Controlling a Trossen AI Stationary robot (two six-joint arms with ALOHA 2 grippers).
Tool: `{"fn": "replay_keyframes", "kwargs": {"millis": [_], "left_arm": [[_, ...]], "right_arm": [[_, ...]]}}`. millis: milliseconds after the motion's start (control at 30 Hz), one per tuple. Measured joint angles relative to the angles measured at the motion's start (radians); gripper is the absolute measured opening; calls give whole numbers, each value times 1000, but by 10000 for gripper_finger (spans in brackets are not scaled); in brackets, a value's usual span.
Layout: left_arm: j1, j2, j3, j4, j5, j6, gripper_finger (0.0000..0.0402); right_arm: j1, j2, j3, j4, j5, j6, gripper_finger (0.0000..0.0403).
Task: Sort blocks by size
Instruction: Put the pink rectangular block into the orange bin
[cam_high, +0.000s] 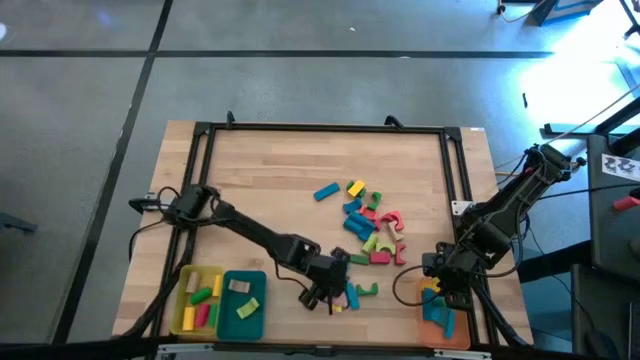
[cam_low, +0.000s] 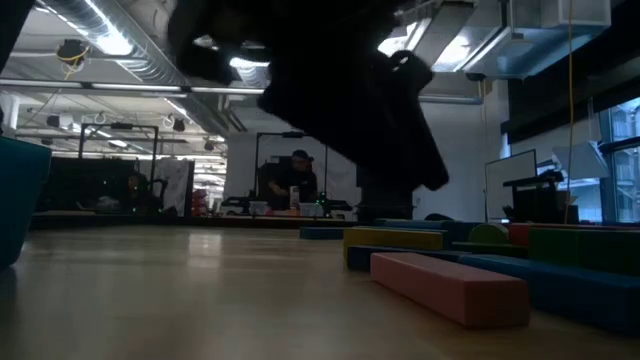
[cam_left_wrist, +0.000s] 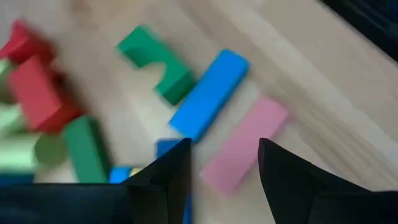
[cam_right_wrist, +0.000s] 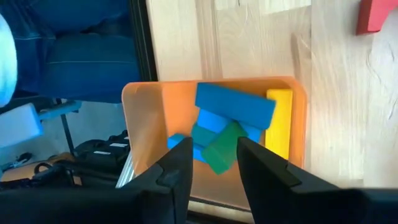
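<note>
My left gripper (cam_high: 325, 293) hangs low over the near edge of the wooden surface (cam_high: 270, 180), its jaws apart and holding nothing; between them in the wrist view lies a pink bar (cam_left_wrist: 244, 144), with a blue bar (cam_left_wrist: 210, 94) just beside it and a green arch (cam_left_wrist: 155, 63) beyond. My right gripper (cam_high: 437, 280) stands over the orange tray (cam_right_wrist: 144, 124) at the near right corner, jaws parted and holding nothing, above the blue slab (cam_right_wrist: 235, 104), a yellow bar (cam_right_wrist: 279, 122) and a green piece (cam_right_wrist: 224, 149) lying inside. The main cluster of blocks (cam_high: 370, 225) sits right of centre. The yellow tray (cam_high: 184, 300) and teal tray (cam_high: 243, 322) hold sorted pieces at the near left. The far strip of the surface, inside the black frame (cam_high: 320, 127), is open room.
</note>
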Motion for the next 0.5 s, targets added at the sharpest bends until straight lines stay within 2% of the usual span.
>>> {"fn": "replay_keyframes", "kwargs": {"millis": [200,500], "left_arm": [[-19,39,0,79,21,82,162],[-7,61,0,76,65,131,162]], "right_arm": [[0,0,0,19,21,-1,127],[0,0,0,53,24,-1,127]]}}
